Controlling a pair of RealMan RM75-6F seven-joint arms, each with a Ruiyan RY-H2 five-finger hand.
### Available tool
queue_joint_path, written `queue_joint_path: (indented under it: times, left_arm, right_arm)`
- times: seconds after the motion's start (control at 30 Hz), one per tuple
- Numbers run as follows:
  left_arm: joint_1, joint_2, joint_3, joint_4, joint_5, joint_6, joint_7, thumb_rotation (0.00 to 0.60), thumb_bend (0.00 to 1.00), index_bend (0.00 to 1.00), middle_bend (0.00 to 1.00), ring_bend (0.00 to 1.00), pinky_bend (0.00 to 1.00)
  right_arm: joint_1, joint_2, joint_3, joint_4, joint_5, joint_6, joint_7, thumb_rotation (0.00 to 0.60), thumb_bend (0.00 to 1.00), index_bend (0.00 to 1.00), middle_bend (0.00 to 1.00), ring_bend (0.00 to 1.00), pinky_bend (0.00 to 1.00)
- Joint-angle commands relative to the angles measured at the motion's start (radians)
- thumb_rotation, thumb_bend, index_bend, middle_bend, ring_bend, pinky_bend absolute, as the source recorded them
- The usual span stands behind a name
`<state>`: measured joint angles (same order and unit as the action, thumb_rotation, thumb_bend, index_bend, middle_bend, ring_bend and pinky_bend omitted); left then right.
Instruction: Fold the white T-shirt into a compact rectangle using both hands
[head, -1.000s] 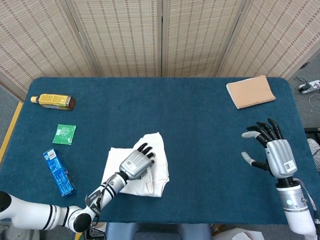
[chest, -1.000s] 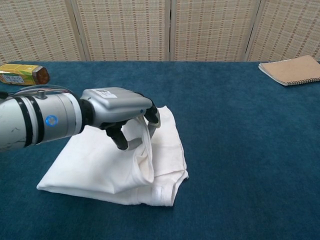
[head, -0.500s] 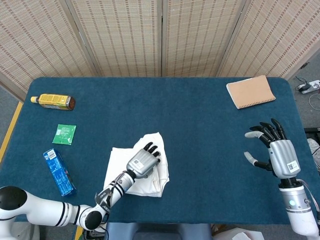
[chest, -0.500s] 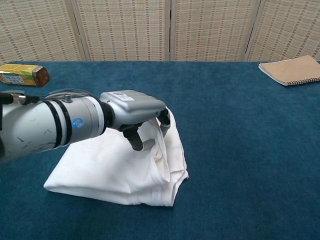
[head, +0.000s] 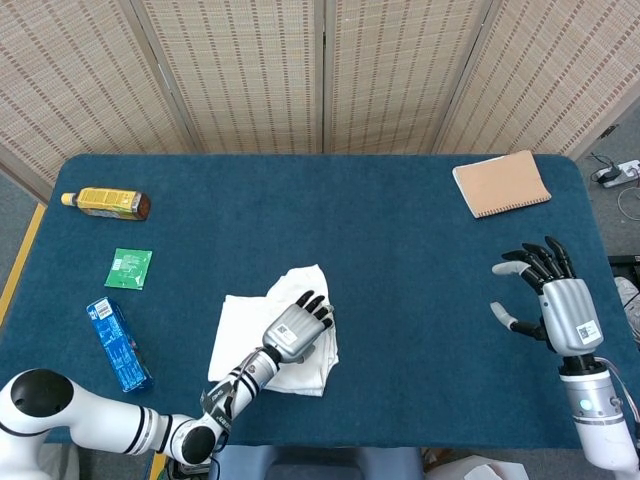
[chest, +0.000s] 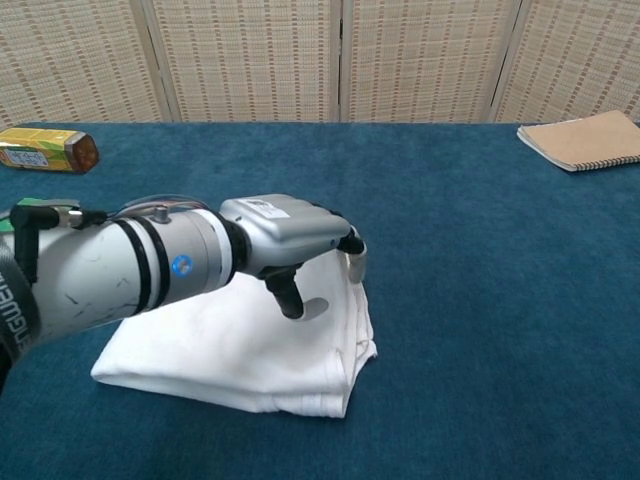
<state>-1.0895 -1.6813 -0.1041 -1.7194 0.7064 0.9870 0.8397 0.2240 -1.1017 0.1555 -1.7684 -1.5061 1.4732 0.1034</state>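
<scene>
Shirt (head: 250, 325) lies folded into a rough rectangle near the front edge of the worktop (head: 400, 250), left of centre; in the chest view it (chest: 220, 350) shows stacked layers with a rumpled right edge. Left hand (head: 297, 326) rests palm-down on the right part of the shirt, fingers extended toward the right edge. In the chest view, the left hand (chest: 290, 240) covers the cloth with its fingers curled downward at the right edge; whether it grips the fabric cannot be told. Right hand (head: 548, 290) hovers over the right side of the worktop, well apart from the shirt, fingers spread, holding nothing.

Notebook (head: 500, 183) lies at the far right corner. Bottle (head: 105, 203) lies on its side at the far left, with a green packet (head: 129, 268) and a blue box (head: 118, 343) nearer the front.
</scene>
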Motion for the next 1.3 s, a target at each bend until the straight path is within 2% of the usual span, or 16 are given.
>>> queue_joint_path:
  times: [0.03,0.2,0.33,0.5,0.63,0.77,0.9,1.07,1.3]
  left_arm:
    - [0.01,-0.011,-0.009,-0.01,0.031,0.025,-0.029,0.6,0.3,0.0,0.0,0.0,0.0]
    - [0.048,0.006,-0.035,-0.053,0.098,0.065,-0.119,0.6,0.3,0.0,0.0,0.0,0.0]
    - [0.078,0.074,-0.039,-0.126,0.123,0.102,-0.141,0.6,0.3,0.0,0.0,0.0,0.0]
    - [0.138,0.156,-0.004,-0.179,0.194,0.17,-0.163,0.6,0.3,0.0,0.0,0.0,0.0]
    - [0.226,0.227,0.031,-0.191,0.262,0.26,-0.224,0.6,0.3,0.0,0.0,0.0,0.0]
    - [0.321,0.292,0.059,-0.181,0.322,0.334,-0.329,0.6,0.3,0.0,0.0,0.0,0.0]
    - [0.401,0.352,0.085,-0.161,0.372,0.384,-0.417,0.6,0.3,0.0,0.0,0.0,0.0]
    - [0.521,0.441,0.115,-0.13,0.417,0.46,-0.531,0.6,0.3,0.04,0.0,0.0,0.0]
    - [0.661,0.48,0.155,-0.066,0.501,0.56,-0.63,0.6,0.3,0.07,0.01,0.0,0.0]
  right_arm:
    - [0.001,0.0,0.001,-0.002,0.001,-0.001,0.0,0.6,0.2,0.38,0.29,0.14,0.0]
    - [0.001,0.0,0.004,-0.005,0.001,0.0,-0.004,0.6,0.2,0.38,0.29,0.14,0.0]
    - [0.003,0.001,0.005,-0.009,-0.001,-0.002,-0.004,0.6,0.2,0.38,0.29,0.14,0.0]
    - [0.004,0.01,0.0,-0.012,-0.009,-0.009,-0.003,0.6,0.2,0.38,0.29,0.14,0.0]
    - [0.0,0.042,-0.008,-0.018,-0.013,-0.02,-0.003,0.6,0.21,0.39,0.29,0.14,0.0]
    - [-0.001,0.082,-0.023,-0.025,-0.012,-0.049,0.012,0.6,0.25,0.39,0.3,0.14,0.03]
    - [0.002,0.116,-0.041,-0.02,-0.028,-0.078,0.026,0.6,0.29,0.39,0.3,0.14,0.1]
    - [0.001,0.138,-0.067,0.009,-0.059,-0.094,0.007,0.6,0.31,0.39,0.29,0.15,0.1]
    - [-0.007,0.135,-0.078,0.043,-0.073,-0.083,-0.012,0.6,0.3,0.37,0.28,0.15,0.1]
